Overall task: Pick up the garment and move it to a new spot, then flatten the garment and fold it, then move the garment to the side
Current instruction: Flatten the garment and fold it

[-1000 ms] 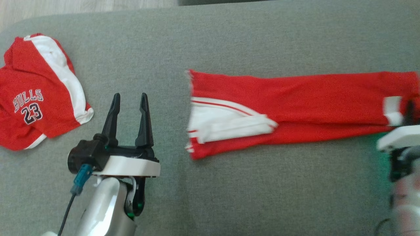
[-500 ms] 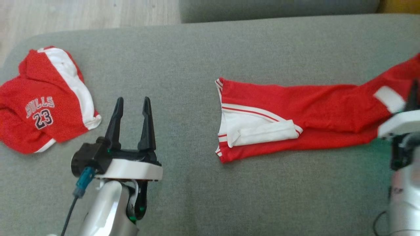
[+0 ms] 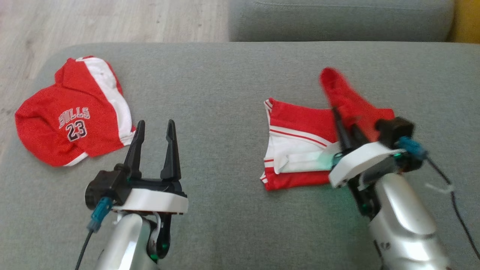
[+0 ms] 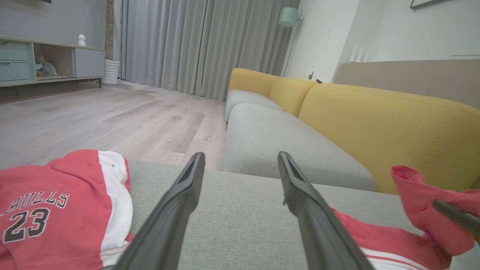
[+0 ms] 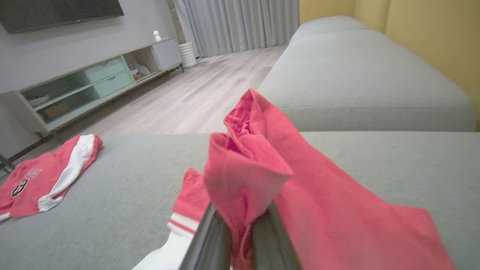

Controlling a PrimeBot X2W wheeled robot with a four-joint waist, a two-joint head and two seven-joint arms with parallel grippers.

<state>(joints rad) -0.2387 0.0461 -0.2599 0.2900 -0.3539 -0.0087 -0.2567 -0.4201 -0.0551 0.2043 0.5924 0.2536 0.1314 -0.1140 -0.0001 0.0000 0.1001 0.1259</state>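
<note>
Red garment with white side panels lies on the right half of a grey sofa cushion, one end raised above the rest and clenched in the right pincer. The left pincer, released, hovers over the cushion between the garment and a red Bulls 23 jersey at the cushion's left end.
</note>
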